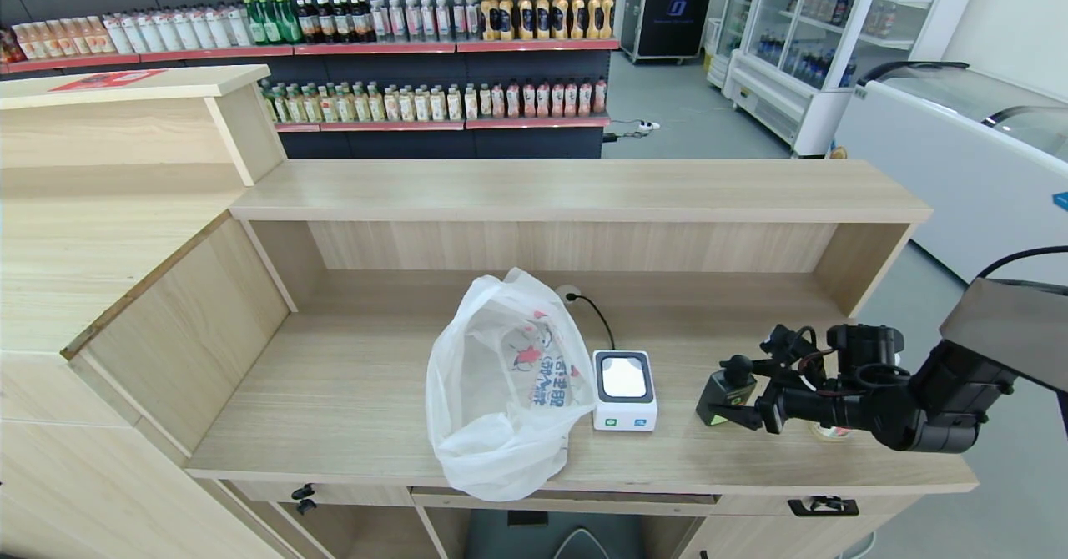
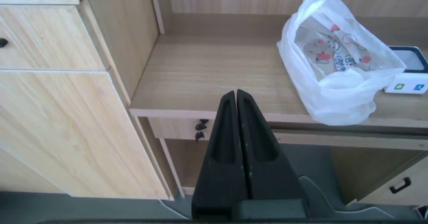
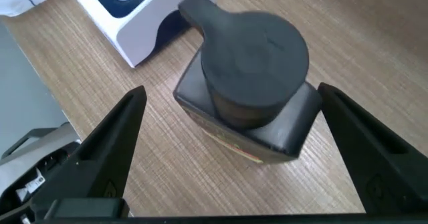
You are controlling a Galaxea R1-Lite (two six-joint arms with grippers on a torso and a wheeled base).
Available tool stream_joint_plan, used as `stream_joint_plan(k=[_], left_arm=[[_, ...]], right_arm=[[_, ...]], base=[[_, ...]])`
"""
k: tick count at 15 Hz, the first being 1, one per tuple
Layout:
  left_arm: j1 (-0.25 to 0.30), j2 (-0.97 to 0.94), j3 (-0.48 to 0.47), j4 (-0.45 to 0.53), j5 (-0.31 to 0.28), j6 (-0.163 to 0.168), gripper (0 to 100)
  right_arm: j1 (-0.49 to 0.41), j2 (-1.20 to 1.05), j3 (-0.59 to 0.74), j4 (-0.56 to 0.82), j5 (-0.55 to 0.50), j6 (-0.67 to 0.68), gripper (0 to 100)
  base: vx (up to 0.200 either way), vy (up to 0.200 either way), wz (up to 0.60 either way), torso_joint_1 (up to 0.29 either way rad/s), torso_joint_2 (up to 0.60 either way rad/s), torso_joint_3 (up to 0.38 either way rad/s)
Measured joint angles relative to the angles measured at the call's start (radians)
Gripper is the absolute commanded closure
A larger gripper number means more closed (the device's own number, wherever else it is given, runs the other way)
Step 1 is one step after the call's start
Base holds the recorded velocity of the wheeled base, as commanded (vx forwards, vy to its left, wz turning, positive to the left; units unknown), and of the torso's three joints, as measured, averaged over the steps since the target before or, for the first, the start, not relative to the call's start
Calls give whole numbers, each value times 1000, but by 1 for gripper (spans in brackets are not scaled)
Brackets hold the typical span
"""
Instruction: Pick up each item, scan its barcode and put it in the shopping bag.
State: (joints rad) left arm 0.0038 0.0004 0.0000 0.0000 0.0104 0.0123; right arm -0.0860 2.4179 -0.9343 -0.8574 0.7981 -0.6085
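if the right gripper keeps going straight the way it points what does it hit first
The dark black-capped bottle. It stands on the counter between the open jaws of the right gripper, so it is probably the first contact. Farther along roughly the same line stands the white barcode scanner.

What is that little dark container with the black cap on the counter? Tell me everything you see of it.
The container is small, with a squarish dark body and a wide round black cap whose tab juts toward the white scanner. It looks plastic, with a coloured label low on its side. It stands upright on the wooden counter, apart from the scanner. The right gripper's open fingers flank it without touching.
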Motion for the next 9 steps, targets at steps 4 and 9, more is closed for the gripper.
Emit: stream_joint_plan(k=[4, 9], left_arm=[[0, 0, 0, 0, 0, 0, 100], [0, 0, 0, 0, 0, 0, 100]], right_arm=[[27, 25, -18, 5, 6, -1, 0], [46, 42, -23, 3, -3, -4, 100]], base=[[0, 0, 0, 0, 0, 0], [0, 0, 0, 0, 0, 0]])
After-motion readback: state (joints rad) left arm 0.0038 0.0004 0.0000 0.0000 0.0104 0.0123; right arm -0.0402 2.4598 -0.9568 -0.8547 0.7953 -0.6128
